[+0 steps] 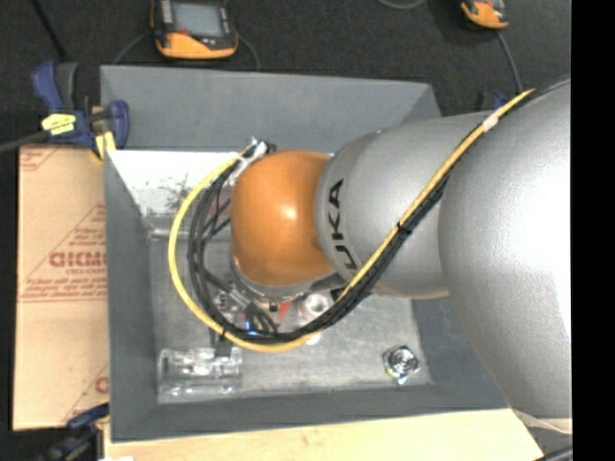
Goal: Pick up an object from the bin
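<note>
Starting at the left of the grey bin (130, 286), the floor there is bare metal, with a speckled patch up by the far left corner. Low down, near the front left corner, lies a clear plastic piece (199, 368), flat on the floor and see-through (its exact shape is hard to make out). Just above it and a touch to the right, a yellow cable (176, 248) loops round in a big arc, with black cables (202, 243) bunched inside the loop. And there is the orange cover (274, 219) on the wrist, round and glossy, over the middle of the bin. Under its lower edge the gripper (252, 313) peeks out among the wiring, close to the bin floor and near the clear plastic piece, not visibly touching it. Wide or narrow? Cannot tell, the cover hides it, and nothing can be seen held in it. Moving right, the thick silver arm (432, 219) sweeps in across the bin. Below it, near the front right corner, a small silvery crumpled lump (402, 363) sits alone, well apart from the gripper.
</note>
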